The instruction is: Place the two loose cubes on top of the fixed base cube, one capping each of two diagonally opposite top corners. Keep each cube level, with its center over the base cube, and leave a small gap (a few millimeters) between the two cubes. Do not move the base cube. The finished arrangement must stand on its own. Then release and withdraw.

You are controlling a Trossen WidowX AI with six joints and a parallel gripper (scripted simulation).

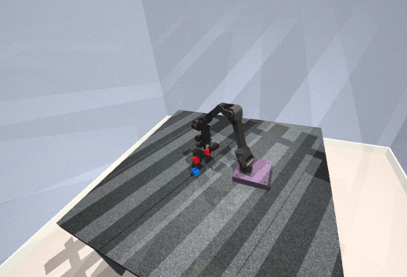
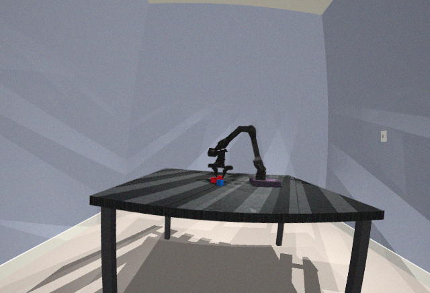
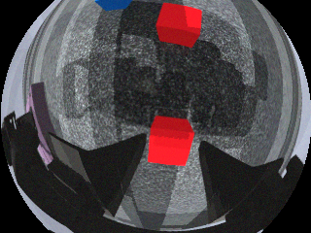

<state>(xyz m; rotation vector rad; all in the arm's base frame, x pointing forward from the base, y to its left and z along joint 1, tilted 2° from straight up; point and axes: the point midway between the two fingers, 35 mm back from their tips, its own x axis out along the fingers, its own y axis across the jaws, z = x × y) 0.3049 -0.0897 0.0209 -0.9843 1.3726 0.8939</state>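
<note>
My gripper is open and points down, low over the table. Its fingertips stand on either side of one red cube, with narrow gaps showing in the wrist view. That cube sits on the table. The second red cube sits apart from it on the table, outside the fingers. The blue cube stands beyond the second red cube and is cut by the wrist view's top edge. Nothing rests on the blue cube.
The striped dark table carries all three cubes. The arm's purple base plate stands to the right of the cubes in the top and exterior views. The second red cube is close to the gripper.
</note>
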